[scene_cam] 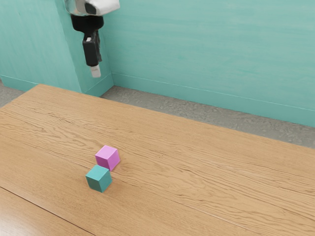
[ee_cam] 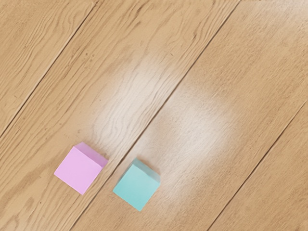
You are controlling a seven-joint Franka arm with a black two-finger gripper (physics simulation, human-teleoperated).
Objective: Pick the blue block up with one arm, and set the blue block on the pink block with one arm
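One blue block [scene_cam: 99,178] [ee_cam: 136,185], teal in shade, sits flat on the wooden table [scene_cam: 206,162] toward its near left part. Just beside it, a little farther and to the right in the exterior view, lies the pink block [scene_cam: 108,157] [ee_cam: 80,168], with a narrow gap between them. The gripper [scene_cam: 95,72] hangs high above the table's far left corner, holding nothing; I cannot tell whether it is released or clenched.

The exterior view stands off to the side and above, looking slantwise down over the counter [scene_cam: 206,167] toward the teal wall [scene_cam: 206,44]. The wrist view faces steeply down on the wood from well above. Both take in the pink block [scene_cam: 107,157] and blue block [scene_cam: 99,178].
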